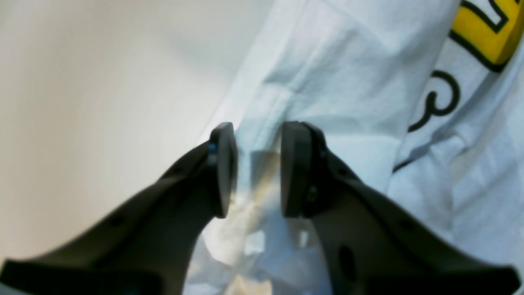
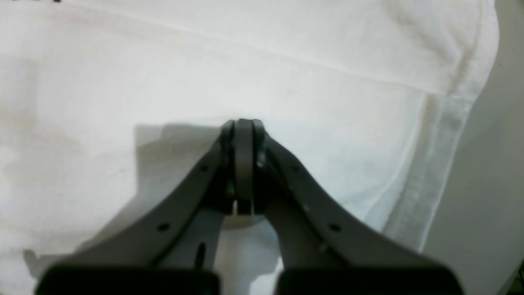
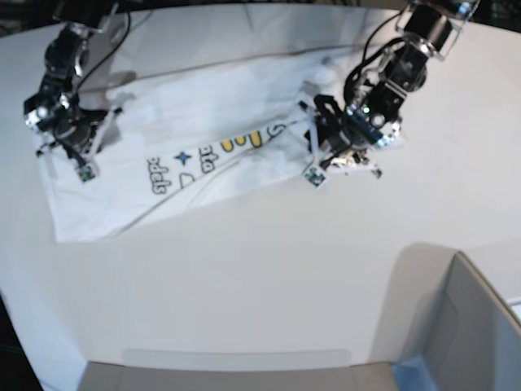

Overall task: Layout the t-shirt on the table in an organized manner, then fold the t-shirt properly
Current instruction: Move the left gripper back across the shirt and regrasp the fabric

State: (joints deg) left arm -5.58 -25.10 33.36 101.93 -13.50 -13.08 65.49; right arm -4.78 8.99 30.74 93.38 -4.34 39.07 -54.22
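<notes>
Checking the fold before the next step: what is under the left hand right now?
Under the left hand lies a white edge of the t-shirt, cloth showing between its parted fingers, with bare table beside. Whatever lies beneath that cloth is covered.

A grey open-topped bin (image 3: 476,326) sits at one corner — nothing inside shows.

Both arms (image 3: 403,61) are black with loose cables; each end effector (image 1: 258,170) has dark grey, screw-dotted fingers.
</notes>
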